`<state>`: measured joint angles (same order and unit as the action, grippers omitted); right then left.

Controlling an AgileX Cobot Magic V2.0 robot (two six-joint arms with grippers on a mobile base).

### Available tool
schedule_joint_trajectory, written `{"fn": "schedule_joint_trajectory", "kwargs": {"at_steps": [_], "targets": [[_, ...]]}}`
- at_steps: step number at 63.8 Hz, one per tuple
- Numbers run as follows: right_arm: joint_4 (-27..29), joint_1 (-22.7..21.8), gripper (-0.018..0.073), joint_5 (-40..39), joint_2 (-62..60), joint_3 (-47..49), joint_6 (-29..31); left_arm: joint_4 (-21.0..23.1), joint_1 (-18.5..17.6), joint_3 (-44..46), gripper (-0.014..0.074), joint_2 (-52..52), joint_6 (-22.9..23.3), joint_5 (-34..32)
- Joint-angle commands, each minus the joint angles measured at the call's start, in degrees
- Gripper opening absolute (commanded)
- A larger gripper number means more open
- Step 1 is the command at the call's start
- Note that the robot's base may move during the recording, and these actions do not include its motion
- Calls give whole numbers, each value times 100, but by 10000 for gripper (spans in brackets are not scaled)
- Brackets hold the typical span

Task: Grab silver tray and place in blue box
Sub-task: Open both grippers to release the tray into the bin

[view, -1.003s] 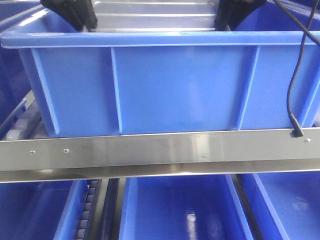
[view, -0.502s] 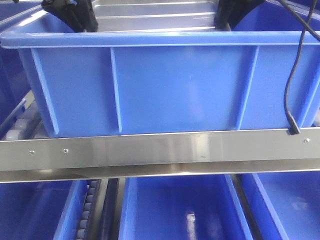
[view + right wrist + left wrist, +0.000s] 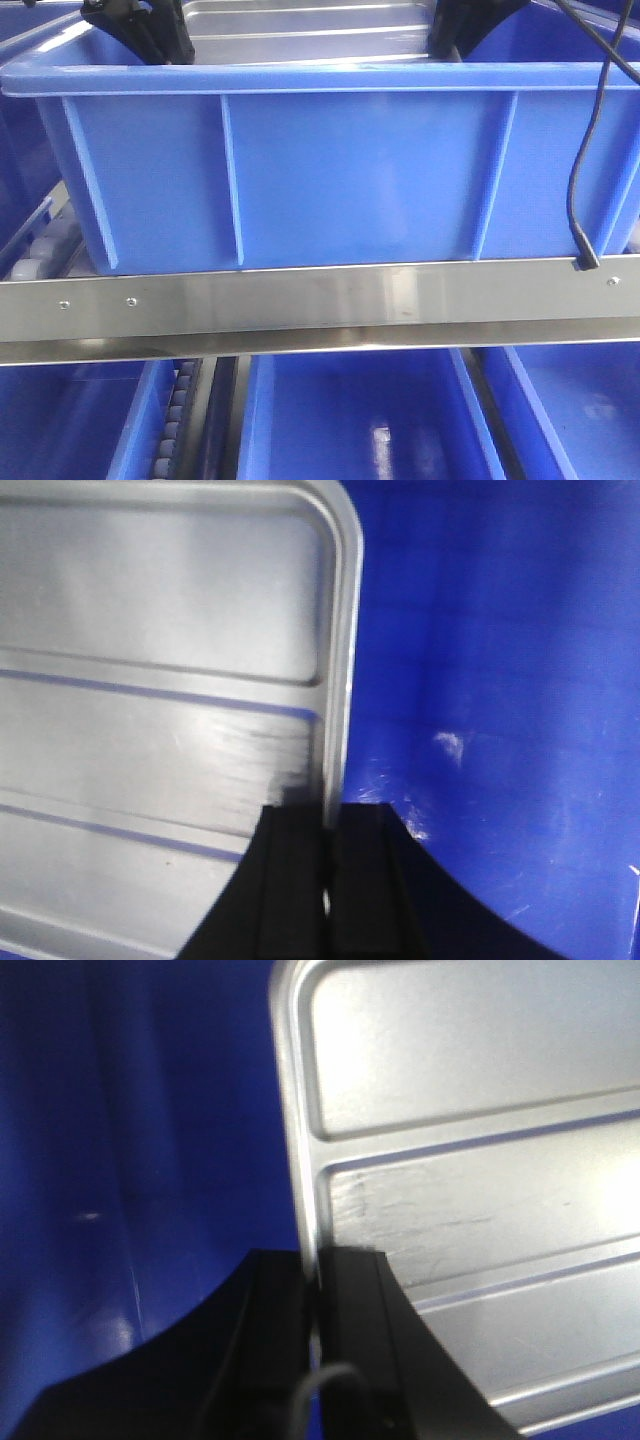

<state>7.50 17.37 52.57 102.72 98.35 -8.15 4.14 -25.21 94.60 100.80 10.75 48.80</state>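
One silver tray (image 3: 300,30), level within the blue box (image 3: 350,170), apparently partly below the box lip. Fingers of left gripper (image 3: 318,1265) pinch the tray's left rim; fingers of right gripper (image 3: 330,818) pinch its right rim.

Warehouse — roller rack (image 3: 320,305), blue bins (image 3: 360,420)

steel rail (image 3: 320,300), black cable (image 3: 571,195), rollers (image 3: 172,425), lower blue bins (image 3: 370,420)
Rail spans the front view left to right, small screws (image 3: 131,300) in its face. Cable hangs at right, its end touching the rail's top edge. Rollers show at left, above and below the rail. Three bins sit below it, side by side.
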Motion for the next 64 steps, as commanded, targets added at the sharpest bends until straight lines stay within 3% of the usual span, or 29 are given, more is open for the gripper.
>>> {"fn": "schedule_joint_trajectory", "kwargs": {"at_steps": [1,11,16,22,26,39,53,57,63,64], "targets": [[1112,190,65,-453,-303,229,158,877,-199,257,-13,-282,-63,-571],[1112,112,232,-390,-321,229,158,910,-199,257,8,-282,-51,-349],[1106,29,342,-353,-321,229,158,910,-199,257,122,-282,-51,-306],[1069,-123,412,-253,-332,229,164,910,-160,257,307,-282,-30,-447],[973,-258,419,-207,-344,229,214,910,-121,257,344,-282,-30,-485],[874,-733,417,13,-359,229,270,938,164,257,300,-282,-30,-501],[881,-702,412,-125,-359,229,283,976,203,257,291,-282,-30,-692],[881,-682,360,-119,-359,229,283,976,203,257,202,-282,-30,-692],[881,-682,147,-100,-359,229,283,976,203,257,-23,-282,-30,-704],[881,-682,114,-100,-359,229,283,976,203,257,-24,-282,-30,-718]]}}
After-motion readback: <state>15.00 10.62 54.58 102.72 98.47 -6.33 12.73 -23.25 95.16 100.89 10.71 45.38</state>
